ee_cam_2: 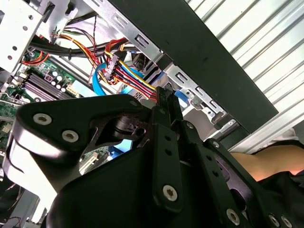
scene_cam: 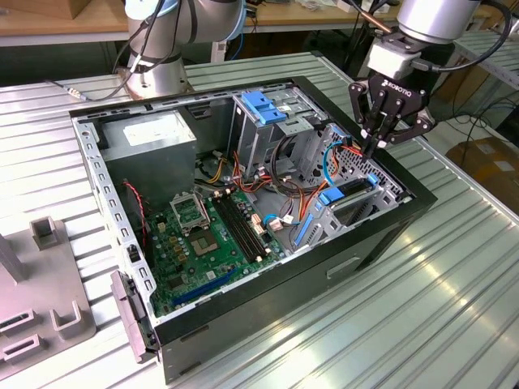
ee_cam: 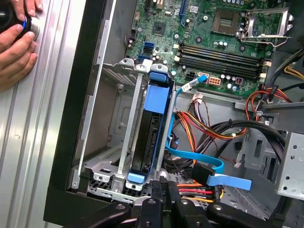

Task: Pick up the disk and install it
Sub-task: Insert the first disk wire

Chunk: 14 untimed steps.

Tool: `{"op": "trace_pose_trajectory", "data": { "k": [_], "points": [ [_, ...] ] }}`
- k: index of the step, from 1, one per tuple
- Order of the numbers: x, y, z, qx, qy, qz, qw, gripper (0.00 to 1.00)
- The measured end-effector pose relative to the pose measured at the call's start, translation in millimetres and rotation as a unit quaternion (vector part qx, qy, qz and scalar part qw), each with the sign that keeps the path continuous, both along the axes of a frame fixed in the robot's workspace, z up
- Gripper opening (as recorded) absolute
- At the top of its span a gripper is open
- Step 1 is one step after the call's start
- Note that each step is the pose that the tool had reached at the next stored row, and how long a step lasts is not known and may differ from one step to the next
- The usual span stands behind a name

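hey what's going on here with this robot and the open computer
A robot arm's end effector hangs over the corner of an open computer case, fingers closed and holding a multicoloured cable. Just below it, the disk with its blue rails already sits on edge in the metal drive cage. A person's hand rests on the table beside the case.

exterior view: high, oblique, whole computer case; both wrist views: close — down past claw into it
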<state>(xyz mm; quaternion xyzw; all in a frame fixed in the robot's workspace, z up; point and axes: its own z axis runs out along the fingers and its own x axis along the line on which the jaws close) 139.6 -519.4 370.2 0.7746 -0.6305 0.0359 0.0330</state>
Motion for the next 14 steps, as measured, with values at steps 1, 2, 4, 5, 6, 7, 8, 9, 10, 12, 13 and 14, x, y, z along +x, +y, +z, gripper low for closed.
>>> {"op": "trace_pose_trajectory", "data": {
  "k": [1, 2, 4, 5, 6, 7, 8, 9, 10, 12, 13, 14],
  "points": [
    [-0.1, 0.0, 0.0, 0.0000, 0.0000, 0.000, 1.00000, 0.16],
    [-0.1, 0.0, 0.0, 0.0000, 0.0000, 0.000, 1.00000, 0.16],
    [-0.1, 0.0, 0.0, 0.0000, 0.0000, 0.000, 1.00000, 0.16],
    [-0.1, 0.0, 0.0, 0.0000, 0.0000, -0.001, 1.00000, 0.16],
    [-0.2, 0.0, 0.0, 0.0000, 0.0000, -0.005, 0.99999, 0.16],
    [-0.2, 0.0, 0.0, 0.0000, 0.0000, -0.011, 0.99994, 0.16],
    [-0.2, 0.0, 0.0, -0.0001, 0.0000, -0.019, 0.99982, 0.16],
    [-0.1, 0.0, 0.0, -0.0001, 0.0000, -0.028, 0.99962, 0.16],
    [-0.1, 0.0, -0.1, -0.0001, 0.0000, -0.036, 0.99935, 0.16],
    [-0.4, 0.0, -0.4, 0.0000, 0.0000, -0.053, 0.99858, 0.16],
    [-1.7, 0.0, -0.7, 0.0002, 0.0000, -0.054, 0.99852, 0.16],
    [-3.1, -0.1, -0.6, 0.0000, 0.0001, -0.055, 0.99849, 0.16]
  ]
}}
